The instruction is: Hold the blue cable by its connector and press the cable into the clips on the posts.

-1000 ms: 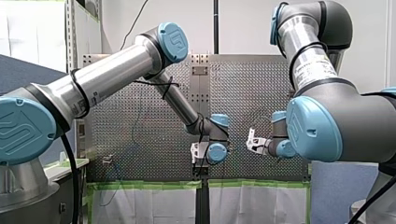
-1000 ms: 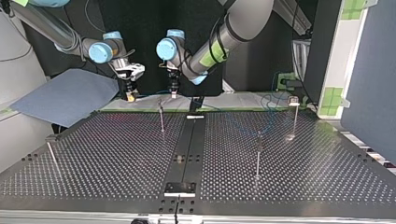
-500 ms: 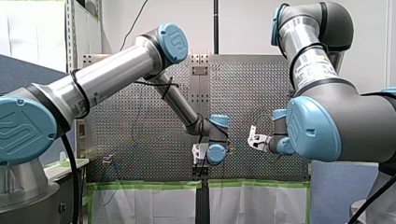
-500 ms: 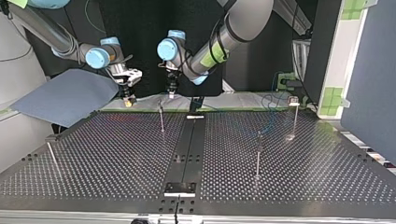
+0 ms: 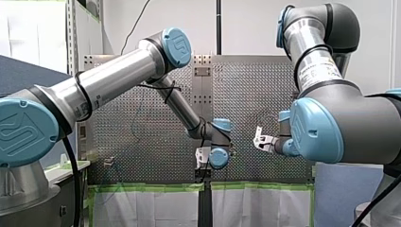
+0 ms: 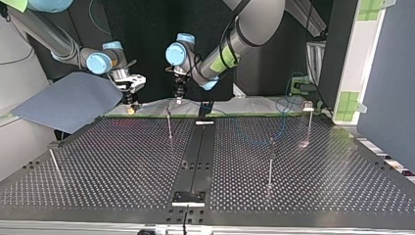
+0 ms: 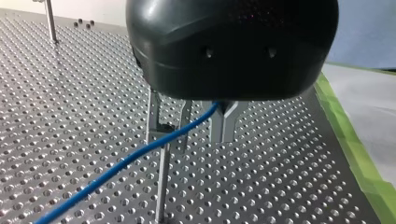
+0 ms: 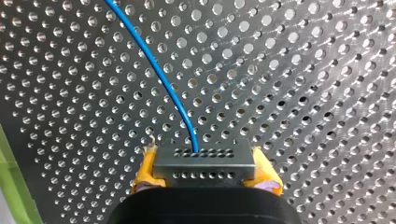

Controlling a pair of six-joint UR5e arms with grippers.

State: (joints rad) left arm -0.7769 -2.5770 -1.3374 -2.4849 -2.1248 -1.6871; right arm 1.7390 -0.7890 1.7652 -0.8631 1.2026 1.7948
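In the right wrist view my right gripper (image 8: 204, 173) is shut with its yellow pads (image 8: 145, 170) on the grey connector (image 8: 204, 158). The blue cable (image 8: 159, 70) runs from the connector out over the perforated table. In the left wrist view the cable (image 7: 116, 168) leaves my left gripper (image 7: 223, 133), whose metal fingers are shut on it, and crosses the clip (image 7: 164, 131) atop a thin post (image 7: 161, 186). In the top view both grippers hang at the far edge, my right (image 6: 130, 105) to the left of my left (image 6: 179, 98), by the post (image 6: 169, 125).
Three more clip posts stand on the table in the top view: one at the left edge (image 6: 55, 164), one right of the middle (image 6: 270, 164) and one at the far right (image 6: 308, 122). Slack cable (image 6: 283, 105) loops near that last post. Green tape (image 6: 147, 115) lines the far edge.
My right gripper has carried the connector toward the top view's left, away from my left gripper. My left gripper has shifted slightly the same way.
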